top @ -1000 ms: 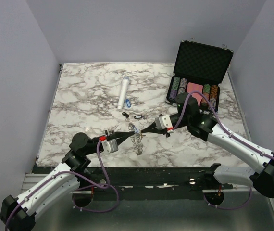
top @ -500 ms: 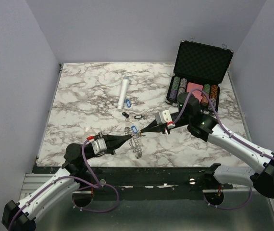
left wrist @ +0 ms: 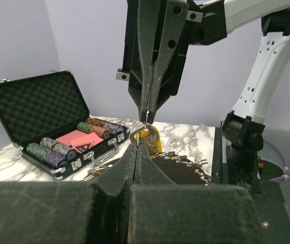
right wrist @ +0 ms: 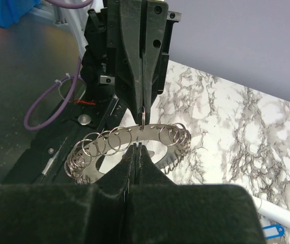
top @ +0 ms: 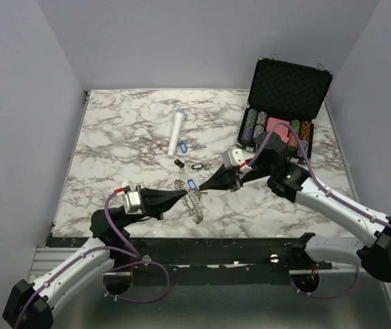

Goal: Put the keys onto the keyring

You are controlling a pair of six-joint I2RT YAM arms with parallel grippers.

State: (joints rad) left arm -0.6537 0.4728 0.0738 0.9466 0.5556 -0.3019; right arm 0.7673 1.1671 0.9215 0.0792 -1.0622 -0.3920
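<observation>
Seen from above, the left gripper [top: 182, 196] and the right gripper [top: 203, 188] meet tip to tip over the keyring [top: 195, 207], at the front middle of the marble table [top: 113, 154]. A blue-tagged key [top: 191, 184] is just beside the tips, and the other keys [top: 197, 166] lie apart. In the left wrist view both jaws are closed, and a brass key [left wrist: 151, 138] hangs under the right tip. In the right wrist view the left tip seems to pinch one small loop [right wrist: 142, 119] of the keyring. The right one grips a key. I judge this is the threading step; the next move calls for sliding a key finely onto that loop.
</observation>
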